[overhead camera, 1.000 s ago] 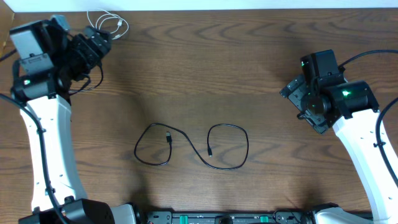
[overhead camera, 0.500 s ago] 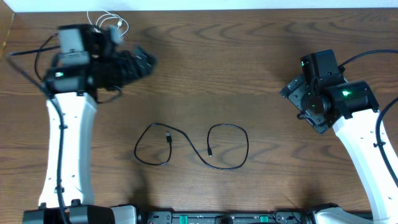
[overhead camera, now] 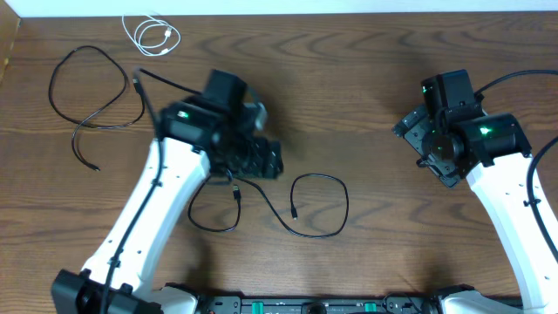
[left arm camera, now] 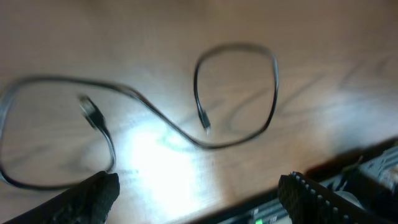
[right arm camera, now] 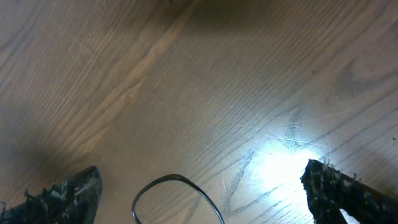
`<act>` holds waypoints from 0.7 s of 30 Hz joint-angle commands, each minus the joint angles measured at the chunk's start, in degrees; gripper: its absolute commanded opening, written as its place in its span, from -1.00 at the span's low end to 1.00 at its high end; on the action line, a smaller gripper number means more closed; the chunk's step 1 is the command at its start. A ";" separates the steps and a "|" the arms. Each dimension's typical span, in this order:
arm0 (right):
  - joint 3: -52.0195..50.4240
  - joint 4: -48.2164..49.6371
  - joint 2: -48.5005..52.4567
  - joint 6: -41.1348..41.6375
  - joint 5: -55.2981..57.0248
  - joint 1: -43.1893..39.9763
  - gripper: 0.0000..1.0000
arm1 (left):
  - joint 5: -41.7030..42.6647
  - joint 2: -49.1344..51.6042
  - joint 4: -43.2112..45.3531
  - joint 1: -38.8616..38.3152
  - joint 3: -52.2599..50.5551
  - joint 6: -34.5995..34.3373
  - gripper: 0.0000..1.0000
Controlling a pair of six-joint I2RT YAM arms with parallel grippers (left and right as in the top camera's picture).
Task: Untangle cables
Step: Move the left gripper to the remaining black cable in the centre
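Observation:
Three cables lie apart on the wooden table. A short white cable [overhead camera: 153, 33] is coiled at the far left edge. One black cable [overhead camera: 119, 71] sprawls in loose loops at the upper left. The other black cable [overhead camera: 266, 197] forms two loops near the front middle, also in the left wrist view [left arm camera: 163, 116]. My left gripper [overhead camera: 265, 160] hovers open high above and behind that cable's left loop, nothing between its fingers [left arm camera: 93, 194]. My right gripper [overhead camera: 417, 138] hangs open at the right, apart from all cables; one black cable loop [right arm camera: 169, 179] shows low in its view.
The table's front edge with a dark rail and green lights [overhead camera: 305, 305] runs just below the middle cable. The far table edge meets a white wall [overhead camera: 349, 5] behind the white cable.
My left arm has swung from the far left corner to the middle of the table, uncovering the black cable at the upper left. The right arm has not moved.

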 commanded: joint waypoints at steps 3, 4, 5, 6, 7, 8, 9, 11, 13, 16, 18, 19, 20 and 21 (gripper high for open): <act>-0.15 -0.15 -0.15 -0.63 1.14 0.02 0.99 | -4.98 0.13 2.10 -5.35 -7.30 -8.52 0.75; -0.15 -0.15 -0.15 -0.63 1.11 0.02 0.99 | -5.44 0.13 3.10 -6.14 -8.76 -10.01 0.75; -0.15 -0.15 -0.15 -0.63 1.14 0.02 0.99 | -5.42 0.13 4.09 -6.73 -10.05 -11.30 0.75; -0.15 -0.15 -0.15 -0.63 1.14 0.02 0.99 | -5.42 0.13 6.29 -7.87 -12.68 -14.75 0.75; -0.15 -0.15 -0.15 -0.63 1.14 0.02 0.99 | -5.42 0.15 7.56 -8.37 -14.03 -16.55 0.75; -0.15 -0.15 -0.15 -0.63 1.11 0.02 0.99 | -5.44 0.15 8.59 -8.79 -15.19 -17.92 0.75; -0.15 -0.15 -0.15 -0.63 1.14 0.02 0.98 | -5.44 0.15 9.90 -9.16 -16.61 -19.34 0.75; -0.15 -0.15 -0.15 -0.63 1.14 0.02 0.99 | -5.49 0.15 12.04 -9.73 -18.93 -21.75 0.75; -0.15 -0.15 -0.15 -0.63 1.14 0.02 0.98 | -7.04 0.17 14.36 -10.12 -21.81 -26.60 0.75; -0.15 -0.15 -0.15 -0.61 1.14 0.02 0.99 | -8.31 0.17 17.70 -10.43 -25.38 -30.14 0.74; -0.15 -0.15 -0.15 -0.63 1.14 0.02 0.99 | -8.41 0.17 19.82 -10.40 -27.26 -30.14 0.71; -0.15 -0.15 -0.15 -0.63 1.11 0.02 0.99 | -8.57 0.20 20.70 -10.40 -28.11 -30.47 0.68; -0.15 -0.15 -0.15 -0.63 1.11 0.02 0.99 | -9.57 0.20 21.09 -10.43 -28.98 -32.30 0.66; -0.15 -0.15 -0.15 -0.63 1.14 0.02 0.98 | -11.69 0.20 21.09 -10.40 -29.88 -34.16 0.65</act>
